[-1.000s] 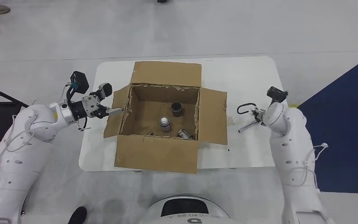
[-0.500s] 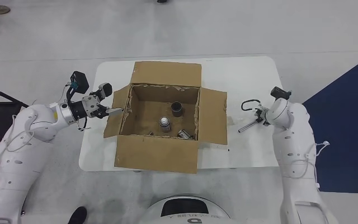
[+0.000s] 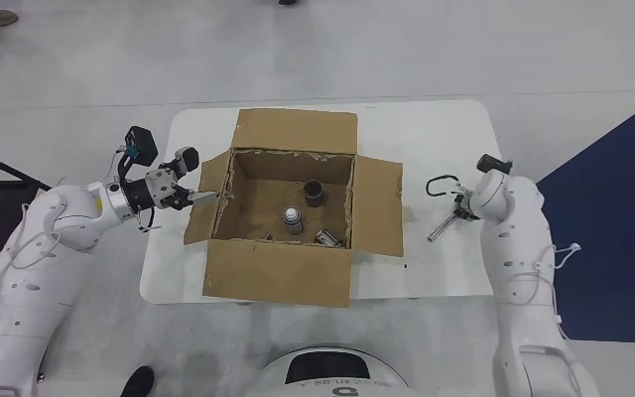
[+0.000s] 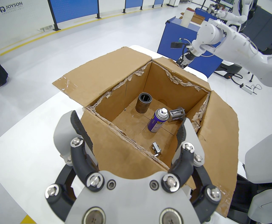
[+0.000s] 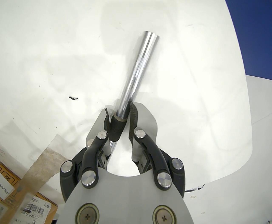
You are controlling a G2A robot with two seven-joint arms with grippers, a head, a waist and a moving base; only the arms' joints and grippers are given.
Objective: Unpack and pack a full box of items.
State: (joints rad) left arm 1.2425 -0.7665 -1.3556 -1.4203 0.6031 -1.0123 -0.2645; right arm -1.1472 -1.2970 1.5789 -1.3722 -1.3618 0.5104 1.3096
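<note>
You are working under bright, even overhead light. In the top view the white surface [image 3: 446,139] comes close to washing out, and the inside of the box [image 3: 298,129] sits a shade darker than its flaps. On the right, the metal rod [image 5: 138,70] carries long streaks of glare along its length, with soft, pale shadows spread on the surface around it. The glossy floor [image 4: 85,42] in the left wrist view mirrors the far panels [image 4: 70,8]. Both wrist views bow straight lines toward their edges.
</note>
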